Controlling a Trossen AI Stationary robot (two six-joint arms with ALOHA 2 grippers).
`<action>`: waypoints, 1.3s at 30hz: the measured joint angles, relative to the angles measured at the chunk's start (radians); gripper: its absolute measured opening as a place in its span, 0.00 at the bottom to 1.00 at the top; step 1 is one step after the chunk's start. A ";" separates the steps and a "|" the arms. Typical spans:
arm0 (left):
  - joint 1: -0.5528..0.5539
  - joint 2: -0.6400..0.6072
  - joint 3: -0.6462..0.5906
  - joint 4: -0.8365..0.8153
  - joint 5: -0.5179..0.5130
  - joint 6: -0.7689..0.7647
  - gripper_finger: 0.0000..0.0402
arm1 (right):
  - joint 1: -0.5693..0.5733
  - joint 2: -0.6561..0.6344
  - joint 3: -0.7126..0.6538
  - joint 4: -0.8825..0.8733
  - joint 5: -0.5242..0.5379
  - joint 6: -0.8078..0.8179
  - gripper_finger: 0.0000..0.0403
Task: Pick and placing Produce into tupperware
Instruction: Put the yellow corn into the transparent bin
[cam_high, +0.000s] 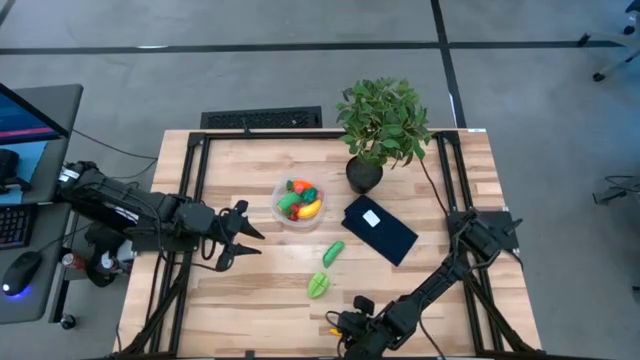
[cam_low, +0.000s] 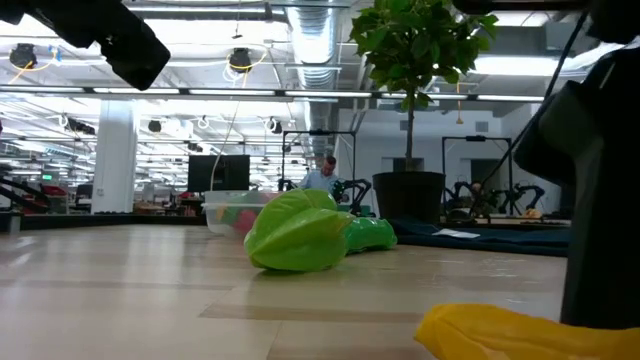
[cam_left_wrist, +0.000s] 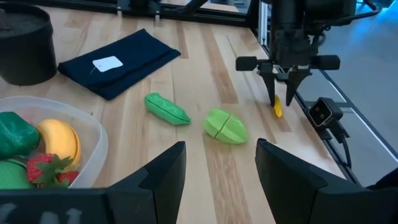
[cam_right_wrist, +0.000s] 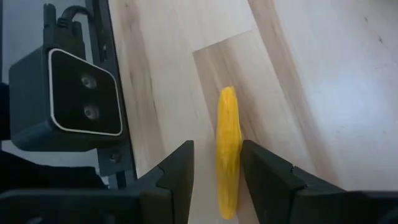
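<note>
Bare desk (cam_high: 250, 300) stood open across near left quarter. Tupperware (cam_high: 298, 203) sat mid-desk, already holding several produce pieces. Potted plant (cam_high: 378, 130) overhung far right side; dark blue cloth (cam_high: 380, 230) lay flat just beside pot. Green cucumber (cam_high: 333, 252) and green star fruit (cam_high: 318, 286) lay between tupperware and right gripper (cam_high: 345, 326), small gap between them. Left gripper (cam_high: 243, 234) hung left of tupperware, clear wood between.

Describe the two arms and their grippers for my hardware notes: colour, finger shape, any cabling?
Both arms are black, jointed segments with black cables along them. The left gripper has two dark, flat fingers that taper to blunt tips. The right gripper has two matching, narrow pointed fingers under a short black crossbar. No markings are legible.
</note>
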 joint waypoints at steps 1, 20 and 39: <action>0.000 0.000 0.000 0.004 0.000 -0.001 0.46 | -0.001 0.000 -0.001 0.001 0.005 0.005 0.32; 0.000 0.000 0.000 0.017 -0.051 -0.006 0.46 | -0.009 0.003 -0.001 -0.033 0.016 0.034 0.15; 0.000 0.000 0.000 0.016 -0.051 -0.007 0.46 | -0.025 0.004 -0.002 -0.051 -0.011 0.080 0.07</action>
